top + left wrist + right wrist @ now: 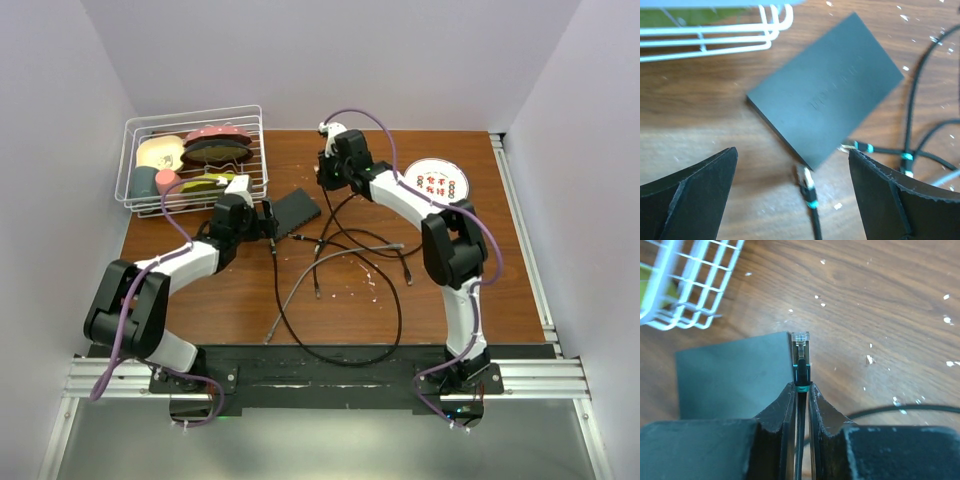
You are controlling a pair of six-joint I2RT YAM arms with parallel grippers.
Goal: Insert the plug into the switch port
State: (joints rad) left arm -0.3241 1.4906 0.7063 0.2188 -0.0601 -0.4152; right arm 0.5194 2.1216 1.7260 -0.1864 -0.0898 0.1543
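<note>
The flat matte-black switch box lies on the wooden table beside the basket. It also shows in the left wrist view and the right wrist view. I cannot make out its port in any view. My right gripper is shut on a black cable with a teal band. Its clear plug sticks out ahead of the fingers, right at the box's right edge. In the top view the right gripper hovers at the box's far right end. My left gripper is open and empty near the box's near corner.
A loose plug lies between my left fingers by the box corner, and another plug touches the box's edge. Tangled black cables cover mid-table. A white wire basket holds dishes and cups at far left. A white disc with red marks sits far right.
</note>
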